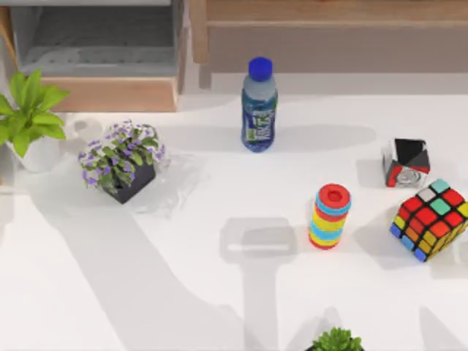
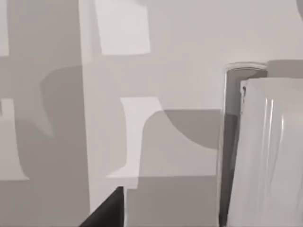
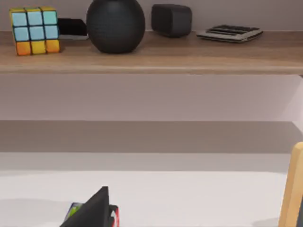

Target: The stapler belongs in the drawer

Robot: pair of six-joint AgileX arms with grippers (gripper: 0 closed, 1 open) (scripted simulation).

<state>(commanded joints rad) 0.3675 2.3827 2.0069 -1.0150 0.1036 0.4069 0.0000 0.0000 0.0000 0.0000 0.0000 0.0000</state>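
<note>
Light-brown wood fronts the drawer, which stands open at the tabletop's far left. Stapler: whitish, translucent, lying on the tabletop just beside the purple-flowered pot, outside the drawer. Water bottle: upright, centre back. Left tool, right tool: grip state cannot be told.

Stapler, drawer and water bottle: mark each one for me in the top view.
stapler (image 1: 257,247): top view, middle of the pale bar.
drawer (image 1: 110,94): top view, light-brown wooden front panel.
water bottle (image 1: 259,121): top view, on its label.
</note>
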